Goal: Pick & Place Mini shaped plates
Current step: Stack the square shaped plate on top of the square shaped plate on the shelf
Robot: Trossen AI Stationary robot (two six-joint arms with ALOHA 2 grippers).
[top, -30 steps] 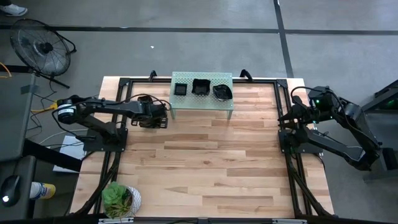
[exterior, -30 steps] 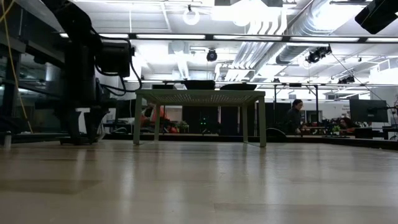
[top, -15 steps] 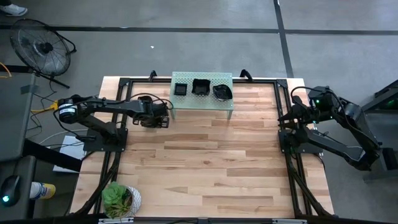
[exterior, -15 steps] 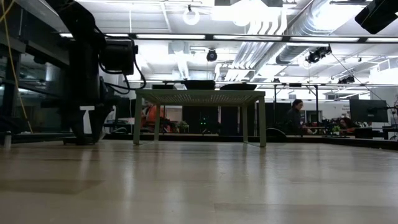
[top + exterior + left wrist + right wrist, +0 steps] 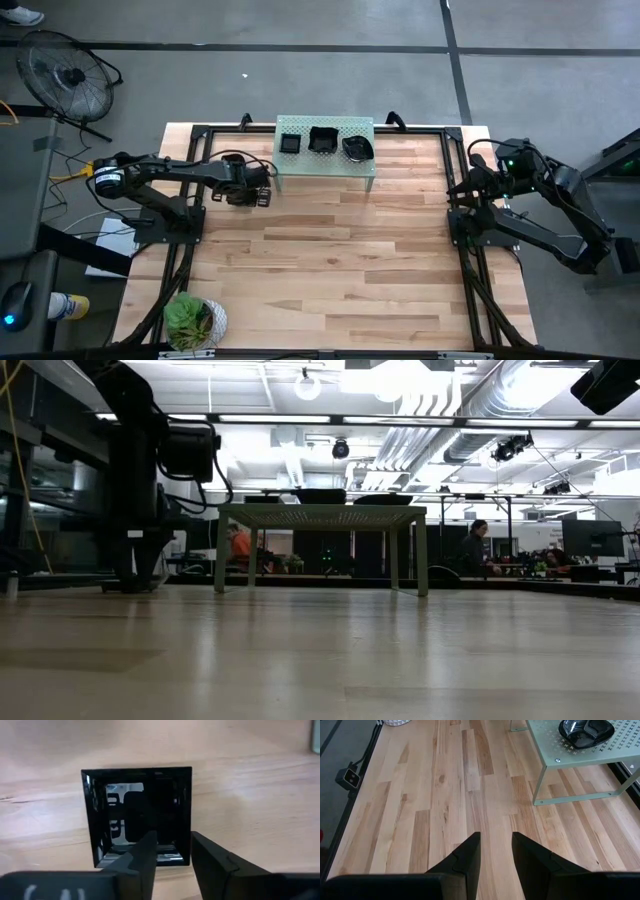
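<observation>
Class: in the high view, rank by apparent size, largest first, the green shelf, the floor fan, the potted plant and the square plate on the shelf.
1. Shelf
2. Fan, close to the shelf and farther from the camera, so unsure
3. Plant
4. Square plate

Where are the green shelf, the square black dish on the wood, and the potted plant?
Green shelf [image 5: 325,165], high view, bare front strip of its top.
Square black dish [image 5: 137,810], left wrist view, its glossy inner floor.
Potted plant [image 5: 188,318], high view, its leaves.
</observation>
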